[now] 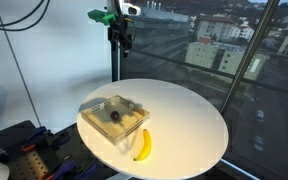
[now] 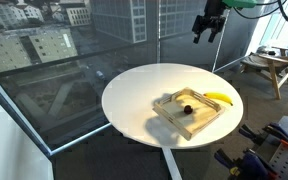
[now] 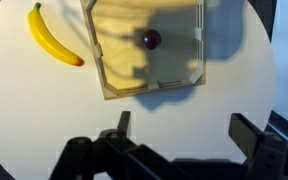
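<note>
The tool (image 1: 122, 42) is being held high above the far edge of the round white counter (image 1: 189, 120), well apart from everything on it. Its jaws are being kept as wide as they go and nothing is being gripped. In the wrist view only bare counter is being framed between the two fingers (image 3: 246, 130).

A shallow wooden tray (image 1: 92, 110) is lying on the left part of the counter in an exterior view. A dark round fruit (image 1: 114, 116), perhaps a plum, is being carried near the middle of its floor, clear of all four walls. It is also being shown in the wrist view (image 3: 151, 39), far ahead of the tool. A banana (image 1: 142, 146) is lying on the counter just beside the tray, outside it, at its near right corner.

The fruit is being judged light, smooth-skinned and rather soft, so it is likely to roll or squirt out if pressed off-centre, and to bruise under a hard squeeze. It is best taken from straight above, with the pads meeting it across its widest girth and being closed gently. The low walls are being judged no hindrance, since open floor is lying all round the fruit. The banana is likewise being judged light and easily bruised, and is best gripped across the middle of its curve.
</note>
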You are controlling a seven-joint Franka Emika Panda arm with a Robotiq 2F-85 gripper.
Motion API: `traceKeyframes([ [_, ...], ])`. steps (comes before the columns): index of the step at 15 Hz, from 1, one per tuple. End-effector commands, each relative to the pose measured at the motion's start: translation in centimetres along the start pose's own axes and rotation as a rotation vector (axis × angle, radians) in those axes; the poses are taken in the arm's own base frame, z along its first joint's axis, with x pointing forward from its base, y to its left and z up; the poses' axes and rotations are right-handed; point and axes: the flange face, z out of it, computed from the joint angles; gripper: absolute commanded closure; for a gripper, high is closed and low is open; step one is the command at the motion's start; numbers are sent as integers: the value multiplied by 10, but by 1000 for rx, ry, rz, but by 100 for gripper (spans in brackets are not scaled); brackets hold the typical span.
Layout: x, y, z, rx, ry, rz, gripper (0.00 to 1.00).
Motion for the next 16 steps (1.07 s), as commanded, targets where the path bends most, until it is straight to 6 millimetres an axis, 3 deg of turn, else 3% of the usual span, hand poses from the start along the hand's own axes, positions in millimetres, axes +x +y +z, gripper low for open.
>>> traceKeyframes([
  [1,6,-5,-9,14,-43,-31,0],
  [16,2,-19,-17,-50,-97,-94,0],
])
